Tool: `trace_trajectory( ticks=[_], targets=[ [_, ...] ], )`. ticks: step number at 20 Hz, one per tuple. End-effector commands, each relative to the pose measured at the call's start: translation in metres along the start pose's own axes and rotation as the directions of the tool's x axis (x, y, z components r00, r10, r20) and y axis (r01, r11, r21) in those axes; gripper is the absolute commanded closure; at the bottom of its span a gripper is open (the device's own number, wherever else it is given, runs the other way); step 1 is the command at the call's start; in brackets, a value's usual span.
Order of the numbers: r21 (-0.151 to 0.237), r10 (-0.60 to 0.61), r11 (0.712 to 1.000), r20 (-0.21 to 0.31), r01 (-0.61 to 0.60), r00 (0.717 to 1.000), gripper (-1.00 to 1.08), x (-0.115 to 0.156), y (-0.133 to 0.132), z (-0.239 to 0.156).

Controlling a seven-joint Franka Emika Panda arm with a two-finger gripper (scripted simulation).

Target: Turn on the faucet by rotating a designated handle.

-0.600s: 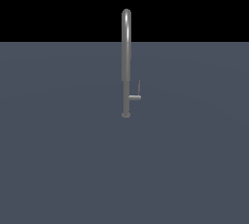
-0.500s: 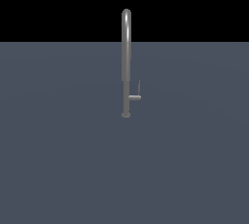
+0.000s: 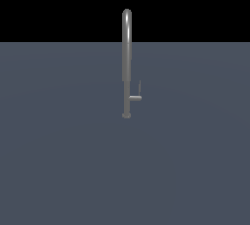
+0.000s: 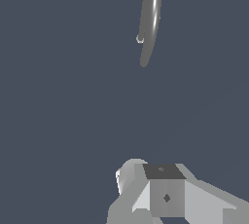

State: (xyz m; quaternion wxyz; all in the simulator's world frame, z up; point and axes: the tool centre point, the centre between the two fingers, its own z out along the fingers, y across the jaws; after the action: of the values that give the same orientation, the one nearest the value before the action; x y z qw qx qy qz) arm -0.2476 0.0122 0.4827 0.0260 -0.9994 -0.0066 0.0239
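Wrist view: your hand (image 4: 160, 194) shows only as grey housing at the near edge; fingers not resolved, so you cannot tell its opening. Ahead and well apart stands the faucet (image 3: 126, 62), upright on the grey counter (image 3: 58, 160). The handle (image 3: 135, 98) juts toward the exterior view's right, low on the pipe, its thin lever pointing up. You likely need to approach from that side.

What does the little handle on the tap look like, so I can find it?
Find the faucet, the tall grey pipe with an arched top standing alone on the flat grey surface. Low on the pipe, just above its small round base, a short stub sticks out toward the exterior view's right. That stub, with the thin needle-like lever rising from its end, is the handle, tiny beside the pipe.
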Motion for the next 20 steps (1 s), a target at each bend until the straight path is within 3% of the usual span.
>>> trace_trajectory(
  ticks=[1,11,20],
  targets=[
    [0.016,0.017,1.000,0.016,-0.018,1.000,1.08,0.007,0.000,0.001],
    [0.120,0.126,0.983,0.129,-0.142,0.984,1.08,0.056,0.001,0.008],
    [0.218,0.228,0.932,0.267,-0.289,0.936,1.08,0.109,0.008,0.022]
  ],
)
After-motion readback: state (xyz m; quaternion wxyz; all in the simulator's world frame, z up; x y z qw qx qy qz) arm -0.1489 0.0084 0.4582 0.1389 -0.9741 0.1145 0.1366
